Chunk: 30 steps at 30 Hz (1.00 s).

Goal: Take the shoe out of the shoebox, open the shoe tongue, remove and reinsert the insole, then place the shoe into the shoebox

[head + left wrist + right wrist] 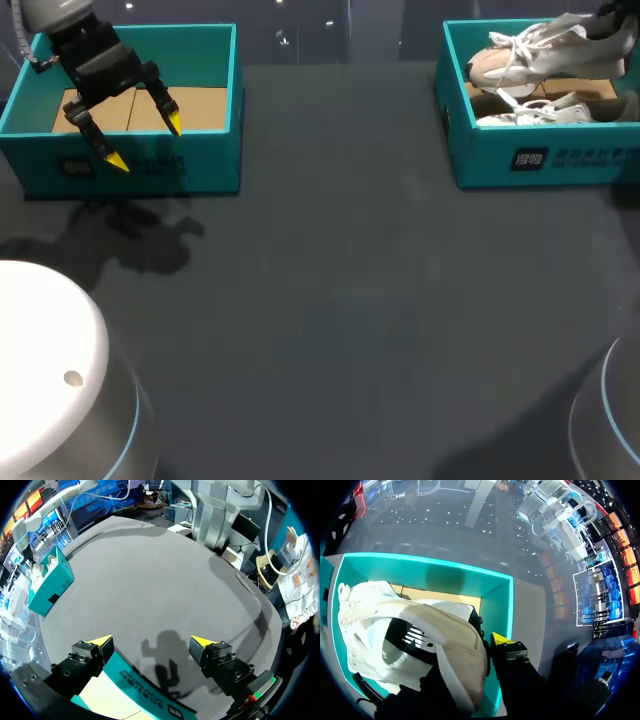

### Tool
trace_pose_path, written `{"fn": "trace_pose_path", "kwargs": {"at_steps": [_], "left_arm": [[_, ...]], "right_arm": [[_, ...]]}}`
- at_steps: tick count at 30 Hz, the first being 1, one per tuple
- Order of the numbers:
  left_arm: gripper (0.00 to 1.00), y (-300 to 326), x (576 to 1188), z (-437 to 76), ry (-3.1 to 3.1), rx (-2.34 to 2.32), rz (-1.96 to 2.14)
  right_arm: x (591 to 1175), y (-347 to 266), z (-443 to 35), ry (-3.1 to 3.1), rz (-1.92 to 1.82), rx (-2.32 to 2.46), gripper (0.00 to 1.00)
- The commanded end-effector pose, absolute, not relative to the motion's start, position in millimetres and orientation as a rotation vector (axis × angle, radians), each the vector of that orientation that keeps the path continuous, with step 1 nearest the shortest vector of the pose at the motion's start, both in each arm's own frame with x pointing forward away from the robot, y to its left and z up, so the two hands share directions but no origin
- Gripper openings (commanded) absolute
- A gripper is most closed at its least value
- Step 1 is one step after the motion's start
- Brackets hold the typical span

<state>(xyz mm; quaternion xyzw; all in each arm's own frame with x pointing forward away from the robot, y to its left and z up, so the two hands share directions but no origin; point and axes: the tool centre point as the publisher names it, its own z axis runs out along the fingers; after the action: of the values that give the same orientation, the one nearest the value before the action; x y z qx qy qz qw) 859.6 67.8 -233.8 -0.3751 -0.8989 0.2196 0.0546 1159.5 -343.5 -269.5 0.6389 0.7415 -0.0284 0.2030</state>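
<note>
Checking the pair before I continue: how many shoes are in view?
2. The raised shoe hangs above the right shoebox; the second shoe lies inside it, underneath. Part of the box floor is hidden.

Two boxes and two shoes are counted.
A first box [180, 165] is seen at the frame's upper left and a second box [540, 160] at upper right; there a raised shoe [530, 55] and a lower shoe [535, 112] are seen.
</note>
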Motion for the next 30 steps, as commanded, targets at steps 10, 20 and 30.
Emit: {"fn": "trace_pose_path", "kwargs": {"at_steps": [10, 20, 30], "left_arm": [[1.0, 68, 859, -234, -2.731, -1.141, 0.663], [1.0, 68, 859, -234, -2.731, -1.141, 0.663], [1.0, 68, 859, -234, -2.731, -1.141, 0.663]], "right_arm": [[1179, -348, -297, 2.132, -0.05, 1.765, 0.0], [1192, -348, -308, 2.155, -0.055, 1.79, 0.0], [1198, -349, -324, 2.168, -0.05, 1.844, 0.0]]}}
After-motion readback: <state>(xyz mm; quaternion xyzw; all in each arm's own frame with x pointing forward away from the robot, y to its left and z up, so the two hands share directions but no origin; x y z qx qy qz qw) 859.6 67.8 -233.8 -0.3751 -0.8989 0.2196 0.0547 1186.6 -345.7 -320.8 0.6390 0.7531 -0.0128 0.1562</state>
